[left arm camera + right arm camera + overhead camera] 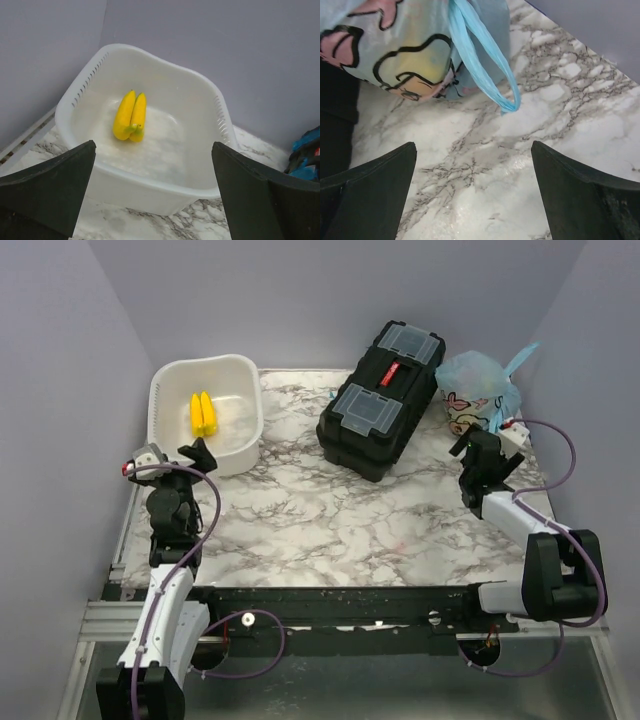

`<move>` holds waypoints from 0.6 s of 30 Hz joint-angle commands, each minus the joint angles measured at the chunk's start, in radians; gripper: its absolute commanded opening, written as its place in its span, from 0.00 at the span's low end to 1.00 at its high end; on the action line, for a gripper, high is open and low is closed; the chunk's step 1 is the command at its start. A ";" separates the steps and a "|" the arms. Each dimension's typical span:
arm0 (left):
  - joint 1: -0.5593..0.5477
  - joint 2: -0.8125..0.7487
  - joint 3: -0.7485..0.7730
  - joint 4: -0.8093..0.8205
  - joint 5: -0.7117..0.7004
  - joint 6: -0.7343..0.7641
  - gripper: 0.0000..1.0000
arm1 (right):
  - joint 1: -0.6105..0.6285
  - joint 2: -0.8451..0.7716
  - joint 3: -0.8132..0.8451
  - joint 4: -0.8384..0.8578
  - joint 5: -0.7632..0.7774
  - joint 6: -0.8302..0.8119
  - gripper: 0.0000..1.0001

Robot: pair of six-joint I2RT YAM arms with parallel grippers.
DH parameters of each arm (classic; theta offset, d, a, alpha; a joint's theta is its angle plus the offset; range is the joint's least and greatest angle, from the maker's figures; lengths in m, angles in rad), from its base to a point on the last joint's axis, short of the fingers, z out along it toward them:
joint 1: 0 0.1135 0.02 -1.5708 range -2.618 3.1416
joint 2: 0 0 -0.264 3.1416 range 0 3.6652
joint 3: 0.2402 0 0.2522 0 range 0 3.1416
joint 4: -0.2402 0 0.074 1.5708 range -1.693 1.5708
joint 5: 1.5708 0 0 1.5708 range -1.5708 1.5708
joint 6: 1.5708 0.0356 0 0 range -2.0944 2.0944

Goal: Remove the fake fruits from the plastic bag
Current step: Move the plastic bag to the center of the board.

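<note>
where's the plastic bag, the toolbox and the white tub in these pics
plastic bag [472, 378]: top external view, on its crinkled blue upper side
toolbox [385, 390]: top external view, on the middle of its black lid
white tub [150, 192]: left wrist view, on its near outer wall

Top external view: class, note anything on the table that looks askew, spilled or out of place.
Only the black toolbox stands out: it sits diagonally to the edges of the table. The plastic bag stands bunched in the far right corner, one loop handle hanging loose. Nothing looks spilled or damaged.
</note>
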 commanded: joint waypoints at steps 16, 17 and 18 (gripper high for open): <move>0.021 0.098 0.602 -0.622 0.286 -0.230 0.99 | -0.115 0.217 0.384 -0.125 -0.233 -0.018 1.00; 0.024 0.104 0.600 -0.605 0.347 -0.203 0.99 | -0.125 0.238 0.403 -0.123 -0.258 -0.025 1.00; 0.021 0.115 0.603 -0.591 0.411 -0.171 0.99 | -0.132 0.251 0.422 -0.119 -0.275 -0.027 1.00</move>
